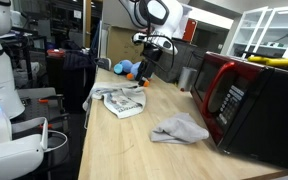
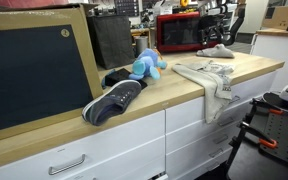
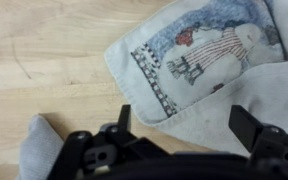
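— What is your pincer doing right now?

— I am holding my pincer wide apart in the wrist view, with both fingers spread and nothing between them. I am hovering above the wooden desk and touching nothing.

— What is lying nearest to you?

— A snowman towel is lying just beyond my fingertips, printed side up, and it is filling the upper right of the wrist view. It is resting flat on the light wood. In both exterior views the snowman towel is hanging with one end over the desk's edge.

— Is anything showing beside it?

— A piece of grey fabric is showing at the lower left of the wrist view, near the towel's corner. I cannot tell what it is.

— And farther out?

— In an exterior view a blue plush toy is sitting near me, past the towel's far end. In an exterior view a dark shoe is lying just beside that toy. Well apart from me, a crumpled grey cloth is lying just in front of a red and black microwave, which is standing along the desk's side.
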You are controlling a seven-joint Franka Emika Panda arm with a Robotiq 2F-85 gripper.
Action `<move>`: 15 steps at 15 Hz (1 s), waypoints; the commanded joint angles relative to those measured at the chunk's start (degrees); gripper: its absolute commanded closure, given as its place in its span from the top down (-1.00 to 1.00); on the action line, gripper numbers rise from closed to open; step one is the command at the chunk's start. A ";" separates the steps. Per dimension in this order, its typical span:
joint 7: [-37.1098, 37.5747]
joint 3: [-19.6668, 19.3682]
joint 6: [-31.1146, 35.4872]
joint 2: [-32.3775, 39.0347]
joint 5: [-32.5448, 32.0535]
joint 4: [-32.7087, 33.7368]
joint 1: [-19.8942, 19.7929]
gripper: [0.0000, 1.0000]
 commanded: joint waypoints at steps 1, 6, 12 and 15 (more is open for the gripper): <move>-0.99 0.14 8.75 -1.23 -2.29 -4.80 0.22 1.00; 1.98 0.49 16.71 -2.62 -0.49 -11.06 0.98 1.00; 4.08 1.63 17.41 -5.09 4.25 -15.92 2.09 1.00; 5.02 2.45 18.37 -5.93 8.07 -16.94 2.73 1.00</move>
